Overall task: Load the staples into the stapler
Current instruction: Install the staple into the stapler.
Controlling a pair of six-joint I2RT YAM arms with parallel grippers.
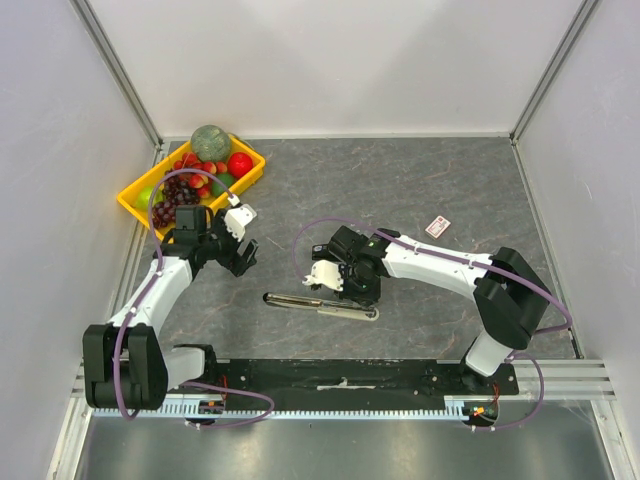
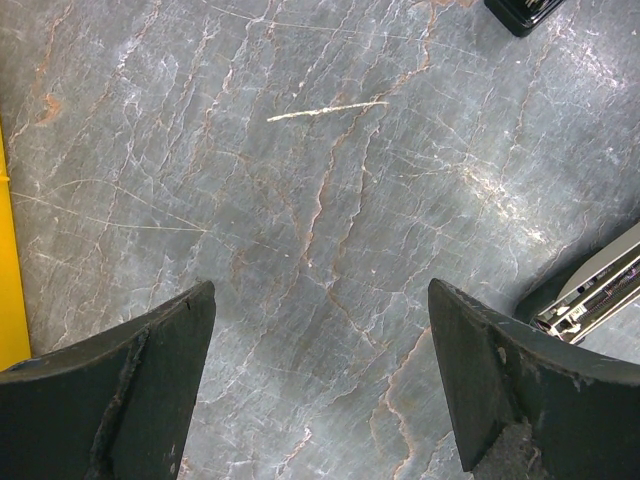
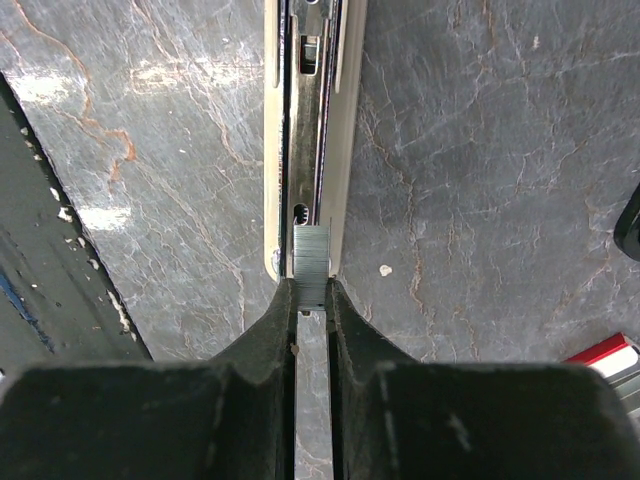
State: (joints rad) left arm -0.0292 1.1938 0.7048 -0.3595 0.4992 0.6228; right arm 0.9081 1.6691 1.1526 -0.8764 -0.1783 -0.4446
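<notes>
A grey table [image 1: 420,190] with a marbled, stone-like pattern and rusty veins is filling the floor of the cell; in the left wrist view a thin pale scratch [image 2: 325,110] is running across it. Plain white walls [image 1: 330,60] are closing it in on three sides, with metal posts standing in the far corners; a black rail [image 1: 350,375] is running along the near edge between the two arm bases.

A yellow tray [image 1: 128,203] is sitting in the far left corner, holding toy fruit [image 1: 195,175]. A small white-and-red box [image 1: 438,226] is lying flat towards the right, well apart from everything else; its print is too small to read.

The stapler [image 1: 320,304] is lying opened out on the table near the middle, in front of the arms, its metal channel [image 3: 310,120] facing up. The right gripper [image 3: 311,295] is clenching a short grey strip of staples [image 3: 311,255] between its fingertips; the strip is sticking out at the near end of the channel, lined up between its side rails; whether it is already resting inside cannot be told.

The left gripper [image 2: 320,330] is hanging over bare table just left of the stapler, its fingers spread wide and holding nothing.
</notes>
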